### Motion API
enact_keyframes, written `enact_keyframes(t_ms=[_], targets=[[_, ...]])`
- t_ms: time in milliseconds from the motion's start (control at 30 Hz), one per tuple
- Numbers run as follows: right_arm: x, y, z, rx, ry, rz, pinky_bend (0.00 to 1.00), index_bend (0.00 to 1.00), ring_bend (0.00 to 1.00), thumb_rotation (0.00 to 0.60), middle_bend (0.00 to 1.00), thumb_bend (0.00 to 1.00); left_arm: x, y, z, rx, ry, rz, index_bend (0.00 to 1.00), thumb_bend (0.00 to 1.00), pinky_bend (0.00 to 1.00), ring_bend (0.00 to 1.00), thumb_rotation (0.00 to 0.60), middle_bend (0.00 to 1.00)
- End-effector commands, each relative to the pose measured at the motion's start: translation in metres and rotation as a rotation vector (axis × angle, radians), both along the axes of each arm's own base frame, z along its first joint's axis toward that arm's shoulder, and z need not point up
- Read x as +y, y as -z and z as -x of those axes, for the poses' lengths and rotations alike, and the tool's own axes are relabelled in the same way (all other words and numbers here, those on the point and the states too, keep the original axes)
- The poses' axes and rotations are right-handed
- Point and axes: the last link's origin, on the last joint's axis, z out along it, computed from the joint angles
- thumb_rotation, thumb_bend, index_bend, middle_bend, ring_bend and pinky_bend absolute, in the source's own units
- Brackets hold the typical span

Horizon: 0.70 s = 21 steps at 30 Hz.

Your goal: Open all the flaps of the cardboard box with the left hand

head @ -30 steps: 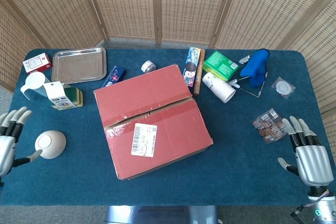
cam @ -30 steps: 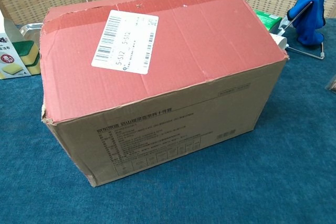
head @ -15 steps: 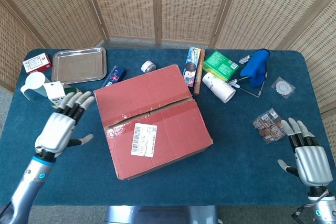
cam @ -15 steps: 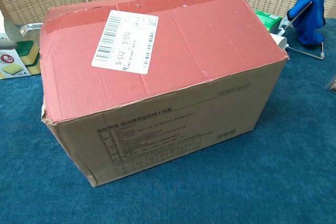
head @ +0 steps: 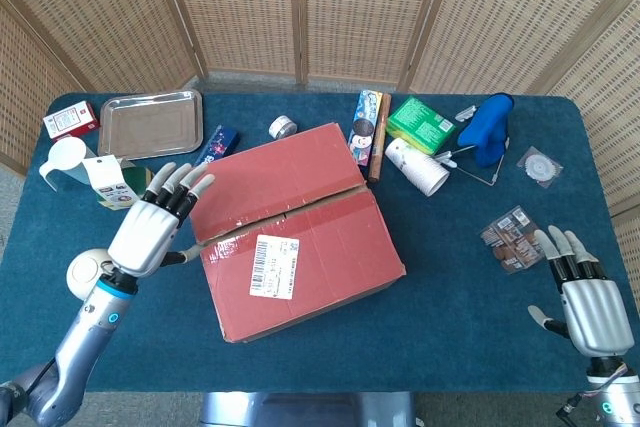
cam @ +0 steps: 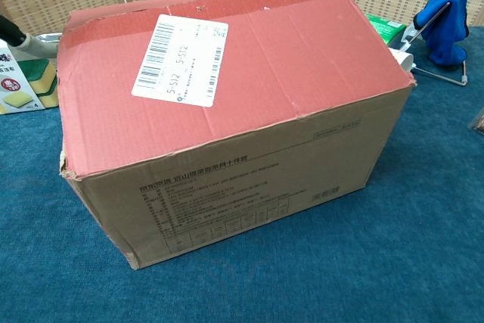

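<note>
We note cardboard box [head: 292, 228] flaps closed; left hand [head: 152, 229] fingers spread, empty, beside box's left edge; right hand [head: 586, 303] spread, empty.

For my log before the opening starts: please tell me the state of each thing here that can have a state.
Red-topped cardboard box: flaps closed, lying flat.
White barcode label: stuck on the near flap.
Left hand: fingers spread, holding nothing, at the box's left edge.
Right hand: fingers apart, holding nothing.
Silver metal tray: lying flat.
White paper cup: lying on its side.
</note>
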Motion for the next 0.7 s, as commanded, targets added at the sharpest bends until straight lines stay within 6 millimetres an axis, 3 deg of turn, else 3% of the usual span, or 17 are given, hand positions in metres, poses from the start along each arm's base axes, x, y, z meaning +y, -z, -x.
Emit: enact_keyframes(t_ms=[33,367,700], targets=[[0.0,-0.001,0.0,-0.002,-0.001,0.001,0.23,0.0,0.0,0.6,0.0,0.0,0.004,0.002,0.0,0.016,-0.008,-0.003,0.0,0.25,0.0,0.0,0.6,0.0],[0.001,-0.002,0.0,-0.015,0.0,-0.002,0.23,0.0,0.0,0.6,0.0,0.0,0.011,0.014,0.001,0.031,-0.041,0.001,0.0,0.25,0.0,0.0,0.6,0.0],[0.002,-0.003,-0.001,-0.021,-0.003,-0.006,0.23,0.0,0.0,0.6,0.0,0.0,0.027,0.013,-0.011,0.022,-0.046,-0.035,0.0,0.25,0.01,0.0,0.6,0.0]])
